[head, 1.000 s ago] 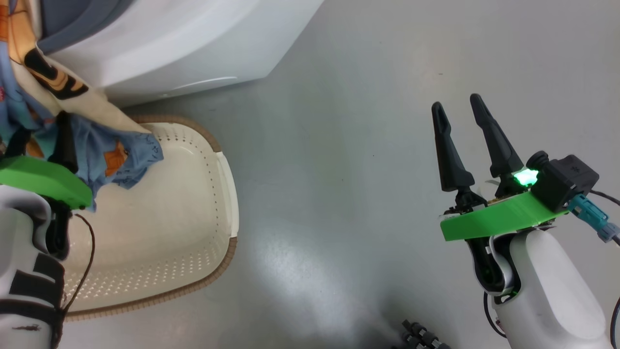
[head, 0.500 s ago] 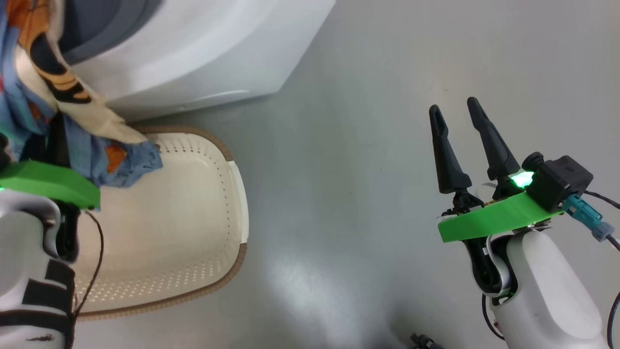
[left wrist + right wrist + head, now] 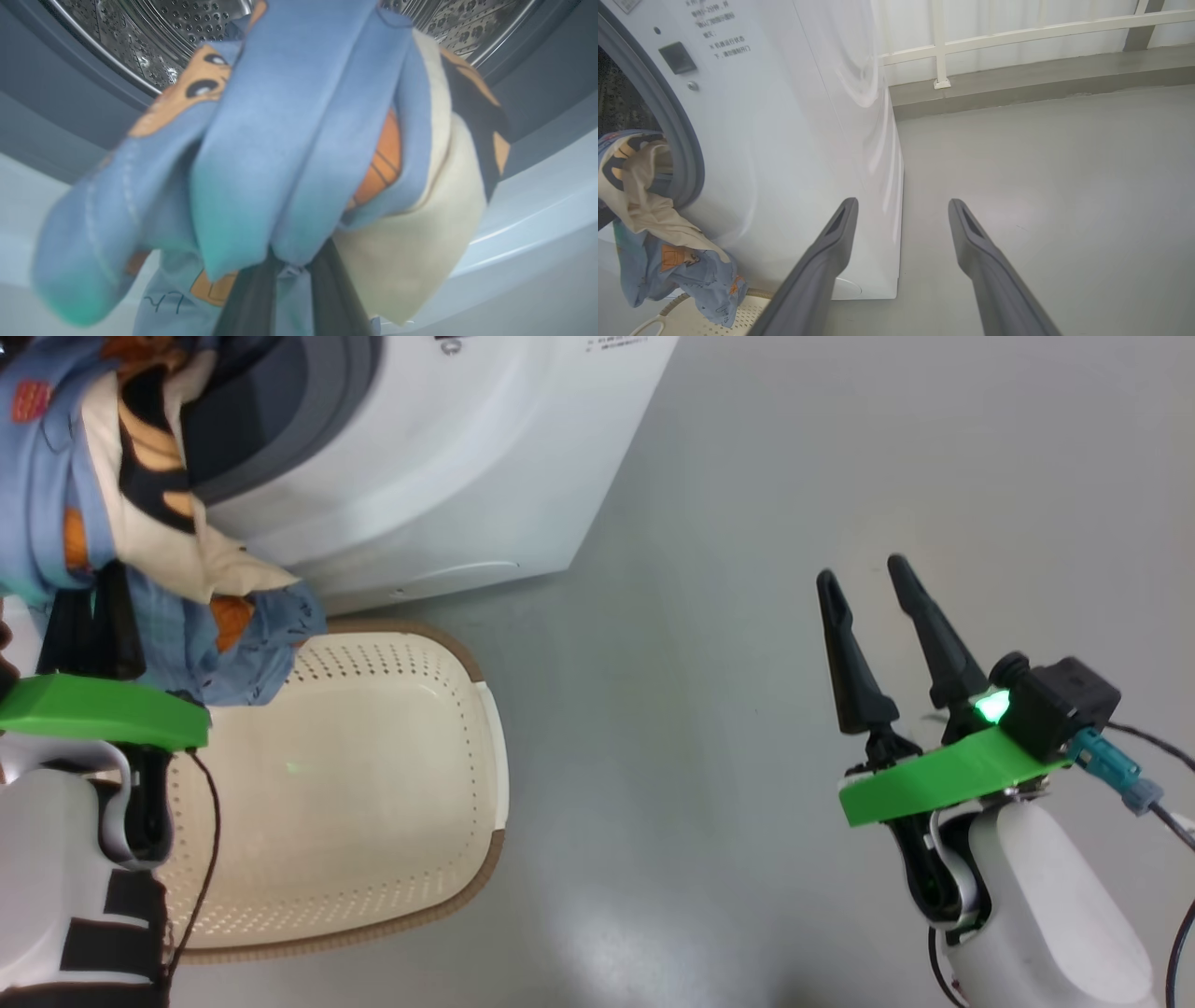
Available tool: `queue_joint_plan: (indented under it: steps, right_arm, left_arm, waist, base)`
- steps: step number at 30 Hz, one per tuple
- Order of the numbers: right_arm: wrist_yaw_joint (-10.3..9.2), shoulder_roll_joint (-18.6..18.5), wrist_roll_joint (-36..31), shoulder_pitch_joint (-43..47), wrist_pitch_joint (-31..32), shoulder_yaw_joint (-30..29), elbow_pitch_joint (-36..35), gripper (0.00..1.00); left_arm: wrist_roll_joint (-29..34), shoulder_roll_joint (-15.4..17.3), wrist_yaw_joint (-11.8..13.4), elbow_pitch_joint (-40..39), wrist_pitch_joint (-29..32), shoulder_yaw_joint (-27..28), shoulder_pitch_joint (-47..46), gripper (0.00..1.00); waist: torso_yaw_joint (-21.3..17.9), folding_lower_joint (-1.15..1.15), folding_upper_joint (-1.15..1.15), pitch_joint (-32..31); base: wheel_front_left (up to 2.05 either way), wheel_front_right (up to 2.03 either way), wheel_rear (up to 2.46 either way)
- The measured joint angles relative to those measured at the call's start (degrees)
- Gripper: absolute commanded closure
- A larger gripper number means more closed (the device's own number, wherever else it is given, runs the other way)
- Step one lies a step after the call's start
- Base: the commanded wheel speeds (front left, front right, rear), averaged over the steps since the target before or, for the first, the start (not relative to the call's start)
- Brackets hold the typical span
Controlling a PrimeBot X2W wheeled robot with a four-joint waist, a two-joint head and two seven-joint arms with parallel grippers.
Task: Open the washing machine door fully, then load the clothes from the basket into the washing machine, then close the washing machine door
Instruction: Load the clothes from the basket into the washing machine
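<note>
My left gripper (image 3: 89, 597) is shut on the clothes (image 3: 65, 504), a light blue bundle with orange figures and cream lining. The bundle hangs in front of the washing machine's (image 3: 448, 476) open mouth. In the left wrist view the clothes (image 3: 280, 140) drape over my fingers (image 3: 252, 298), with the steel drum (image 3: 187, 18) and grey ring (image 3: 70, 107) right behind. The cream basket (image 3: 355, 803) stands on the floor below, with the bundle's lower end over its far rim. My right gripper (image 3: 862, 574) is open over bare floor at the right, holding nothing. The washing machine door is out of view.
In the right wrist view the washing machine (image 3: 784, 140) stands left of my open right gripper (image 3: 902, 205), with the clothes (image 3: 649, 210) and basket (image 3: 752, 308) at the lower left. A white railing (image 3: 938, 46) on a low kerb runs along the back of the grey floor (image 3: 1064, 186).
The head view has tilted, so more of the machine's front and opening shows. The left gripper has lifted the clothes higher, out of the basket towards the opening. The right gripper stays open.
</note>
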Motion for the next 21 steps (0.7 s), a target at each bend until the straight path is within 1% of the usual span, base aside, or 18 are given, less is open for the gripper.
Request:
queue_joint_plan:
  steps: [6, 10, 15, 20, 21]
  right_arm:
    - [0.0, -0.4, 0.3, 1.7, 0.0, 0.3, 0.4, 0.0]
    - [0.0, -0.7, 0.3, 1.7, 0.0, 0.4, 0.4, 0.0]
    - [0.0, -1.0, 0.3, 1.7, 0.0, 1.0, -0.2, 0.0]
    - [0.0, -1.2, 0.3, 1.7, 0.0, 2.3, -2.6, 0.0]
    - [0.0, -1.2, 0.3, 1.7, 0.0, 2.3, -2.6, 0.0]
  left_arm:
    - [-2.8, -0.3, -0.1, -6.4, 0.0, -1.5, 1.2, 1.0]
    - [-4.2, -0.2, -0.1, -9.1, 0.0, -2.3, 1.1, 1.0]
    - [-4.5, 0.6, -0.1, -9.2, 0.0, -2.4, -0.9, 1.0]
    - [-4.3, 0.8, 0.0, -7.5, 0.0, -3.0, -7.6, 1.0]
    - [-4.3, 0.8, 0.0, -7.5, 0.0, -3.0, -7.6, 1.0]
  waist:
    - [0.8, 0.0, 0.0, -2.2]
    - [1.1, 0.0, 0.0, -3.3]
    - [0.8, 0.0, 0.0, -3.7]
    - [0.3, 0.01, 0.0, -2.5]
    - [0.3, 0.01, 0.0, -2.5]
  base:
    - [0.0, 0.0, 0.0]
    - [0.0, 0.0, 0.0]
    - [0.0, 0.0, 0.0]
    - [0.0, 0.0, 0.0]
    - [0.0, 0.0, 0.0]
